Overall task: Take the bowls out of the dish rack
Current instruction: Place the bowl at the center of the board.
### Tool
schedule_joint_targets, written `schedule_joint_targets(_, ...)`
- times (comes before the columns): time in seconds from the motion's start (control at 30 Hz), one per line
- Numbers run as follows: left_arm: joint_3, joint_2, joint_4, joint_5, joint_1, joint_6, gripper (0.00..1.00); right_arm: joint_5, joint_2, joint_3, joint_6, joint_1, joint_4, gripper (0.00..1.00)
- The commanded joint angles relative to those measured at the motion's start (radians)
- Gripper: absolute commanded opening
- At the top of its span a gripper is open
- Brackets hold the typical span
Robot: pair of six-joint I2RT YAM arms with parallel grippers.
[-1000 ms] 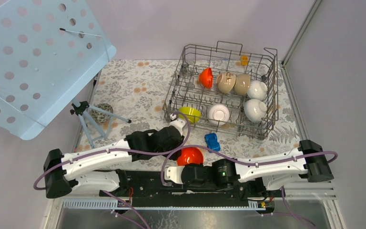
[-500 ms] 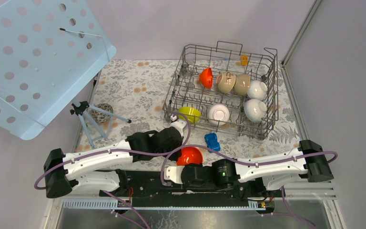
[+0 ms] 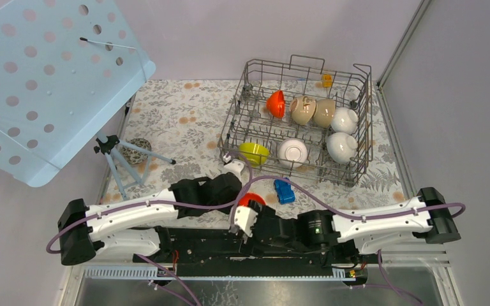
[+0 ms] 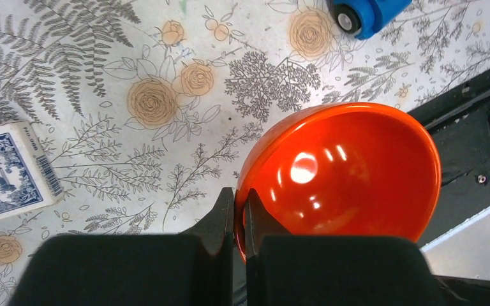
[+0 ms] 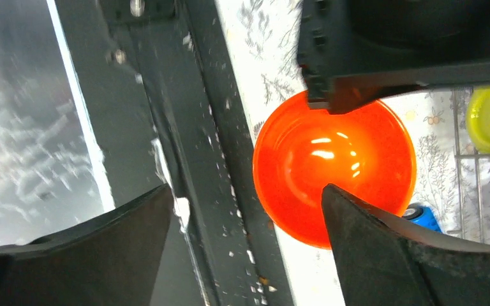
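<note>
Left wrist view: my left claw (image 4: 239, 197) is clenched on the near rim of the orange-red bowl (image 4: 351, 172), one finger inside the wall and one outside. The bowl is round, with no long axis, and its glossy mouth opens up toward the camera. It sits over the near edge of the flowered mat (image 4: 166, 64), partly above the black base rail (image 4: 478, 115). The blue toy car (image 4: 367, 13) is near its far side, with bare mat to the left as far as the blue card pack (image 4: 9, 169). My right claw (image 5: 245, 188) is released, fingers spread wide just short of the bowl. The dish rack (image 3: 361, 127) stands well apart farther back on the mat.
</note>
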Motion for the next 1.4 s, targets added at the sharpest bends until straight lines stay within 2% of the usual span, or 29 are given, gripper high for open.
schedule_joint_targets(0.0, 0.007, -0.061, 0.049, -0.087, 0.001, -0.054, 0.00, 0.145, -0.100, -0.022, 0.245, 0.007, 0.121, 0.99)
schedule_joint_targets(0.1, -0.009, -0.090, 0.048, -0.126, 0.001, -0.097, 0.00, 0.284, -0.160, -0.037, 0.468, 0.006, 0.121, 1.00)
schedule_joint_targets(0.23, -0.029, -0.131, 0.019, -0.188, 0.001, -0.201, 0.00, 0.307, -0.156, 0.022, 0.592, -0.026, 0.052, 1.00)
schedule_joint_targets(0.37, -0.032, -0.162, -0.021, -0.226, 0.001, -0.302, 0.00, 0.331, -0.072, 0.113, 0.762, -0.121, -0.090, 1.00)
schedule_joint_targets(0.47, -0.020, -0.173, -0.076, -0.250, 0.001, -0.385, 0.00, 0.341, -0.063, 0.097, 0.859, -0.199, -0.094, 1.00)
schedule_joint_targets(0.53, -0.008, -0.172, -0.123, -0.265, 0.001, -0.438, 0.00, 0.335, -0.085, 0.041, 0.876, -0.236, -0.038, 0.97)
schedule_joint_targets(0.6, 0.001, -0.167, -0.161, -0.272, 0.001, -0.482, 0.00, 0.315, -0.104, -0.006, 0.870, -0.270, 0.022, 0.90)
schedule_joint_targets(0.77, -0.003, -0.155, -0.190, -0.273, 0.001, -0.550, 0.00, 0.286, -0.079, -0.022, 0.860, -0.313, 0.047, 0.66)
schedule_joint_targets(1.37, -0.007, -0.132, -0.189, -0.256, 0.001, -0.612, 0.00, 0.214, 0.106, -0.002, 0.851, -0.344, 0.083, 0.38)
